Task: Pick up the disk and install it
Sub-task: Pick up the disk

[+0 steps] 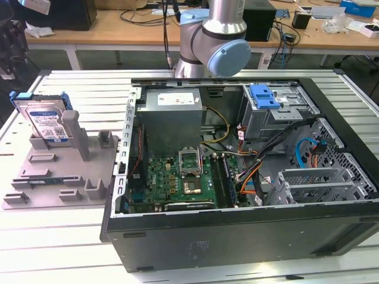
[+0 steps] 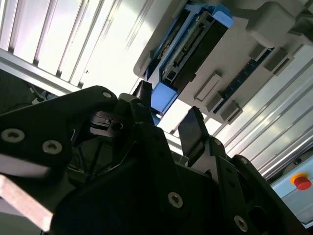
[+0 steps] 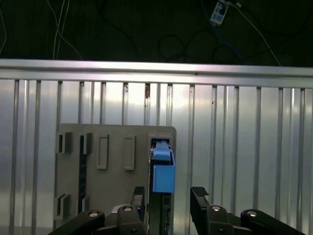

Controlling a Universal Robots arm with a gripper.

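Plainly unclaimed, the disk (image 1: 44, 120) stands on edge at the exterior view's left, slotted into the grey fixture plate (image 1: 56, 183). Its label faces us, its top leans back a little, and an upright post (image 1: 74, 133) stands just beside it. Moving rightward across the slatted bench (image 1: 77, 236), we come to the open computer case (image 1: 237, 242). At the case's far right corner sits the grey drive cage (image 1: 278, 112) with its blue latch (image 1: 263, 96), well apart from the disk. The arm (image 1: 216, 35) rises behind the case.

In the first wrist view we look past the tool (image 3: 168, 193) onto the disk's thin upper edge, framed by its blue carrier. The jaws are spread wide and hold nothing. The disk lies straight ahead of the tool and apart from it, not touching. The blue edge lines up with the gap between the two fingers (image 3: 199, 196). Its long axis runs directly away from them, square to the line that joins them. We judge that the fingers sit either side of the disk's broad faces rather than its ends. The second wrist view shows the same spread jaws and the disk upright on its plate beyond them.
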